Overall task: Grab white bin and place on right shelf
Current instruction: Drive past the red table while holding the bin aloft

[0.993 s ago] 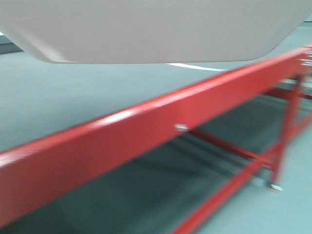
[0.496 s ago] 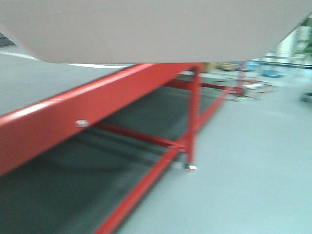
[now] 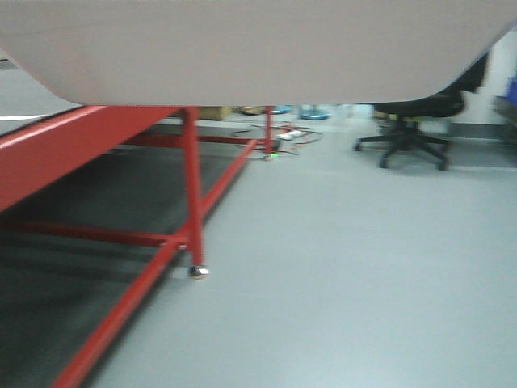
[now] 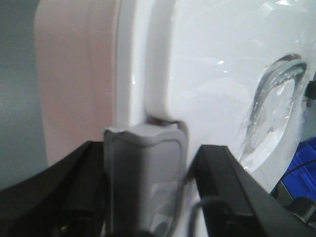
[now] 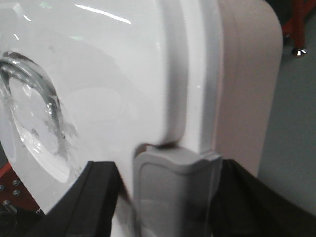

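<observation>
At 12 o'clock in the front view, the translucent pinkish-white plastic bin [image 3: 242,48] hangs above the floor, with the red steel-framed table [image 3: 192,186] at 9 o'clock. The left gripper [image 4: 153,150] and right gripper [image 5: 170,170] each clench a grey lid latch [image 4: 140,190]. Hold both ends level and swing gently. The right shelf is partly seen.

Red-framed table [image 3: 192,194] left; black office chair [image 3: 406,139] far right; floor cables [image 3: 292,136] between.
</observation>
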You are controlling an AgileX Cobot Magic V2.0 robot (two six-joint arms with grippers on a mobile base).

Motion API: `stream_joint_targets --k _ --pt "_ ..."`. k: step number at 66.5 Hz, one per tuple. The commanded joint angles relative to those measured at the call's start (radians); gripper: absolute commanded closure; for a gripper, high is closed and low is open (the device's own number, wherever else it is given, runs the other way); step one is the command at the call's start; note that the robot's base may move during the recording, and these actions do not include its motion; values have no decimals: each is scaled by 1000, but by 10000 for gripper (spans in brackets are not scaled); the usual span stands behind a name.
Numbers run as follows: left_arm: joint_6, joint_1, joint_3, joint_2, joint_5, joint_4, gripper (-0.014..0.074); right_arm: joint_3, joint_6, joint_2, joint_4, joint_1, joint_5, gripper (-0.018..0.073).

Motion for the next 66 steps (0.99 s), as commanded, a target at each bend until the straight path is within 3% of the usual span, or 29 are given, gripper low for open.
stream_joint_targets --k 1,66 --pt "11 -17 -33 -20 52 -190 386 -35 -8 -16 182 13 105 130" --pt "11 -17 -33 -20 52 -190 386 -35 -8 -24 182 13 105 130"
